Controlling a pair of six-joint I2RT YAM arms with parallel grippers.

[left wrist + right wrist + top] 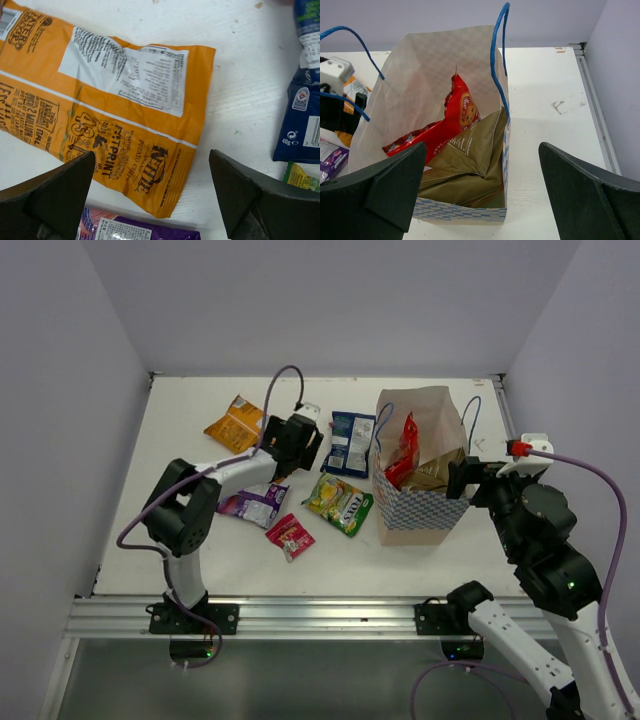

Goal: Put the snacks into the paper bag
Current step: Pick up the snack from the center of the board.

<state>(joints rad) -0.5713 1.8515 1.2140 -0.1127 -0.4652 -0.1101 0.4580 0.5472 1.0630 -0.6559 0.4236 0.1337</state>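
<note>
As the orange packet lies flat on the worktop under my open left hand, well apart from the paper bag, I judge it light, crinkly, slippery; pinch sealed edge w/ min. force.

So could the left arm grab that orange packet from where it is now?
Probably yes. The left claw hangs open right above the orange packet, which lies flat with nothing on top; the purple packet only borders one corner.
</note>
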